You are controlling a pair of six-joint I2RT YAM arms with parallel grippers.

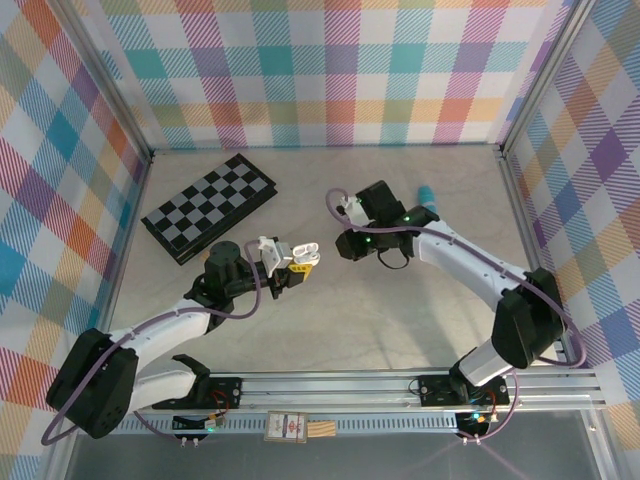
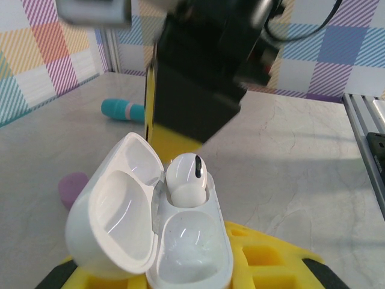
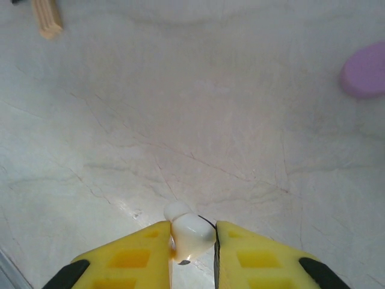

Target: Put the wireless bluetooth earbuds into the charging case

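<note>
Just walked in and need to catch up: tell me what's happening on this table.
The left gripper holds a white charging case, lid open, with one seated earbud in a slot and the other slot empty. The right gripper pinches a second earbud between its yellow fingers over the table, apart from the case. That bud is not yet in.

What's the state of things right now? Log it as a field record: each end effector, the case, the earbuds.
left end effector: shut on charging case
charging case: lid open, far slot holds seated earbud, near slot empty
right end effector: shut on second earbud
elsewhere: chessboard, teal object, purple object
</note>
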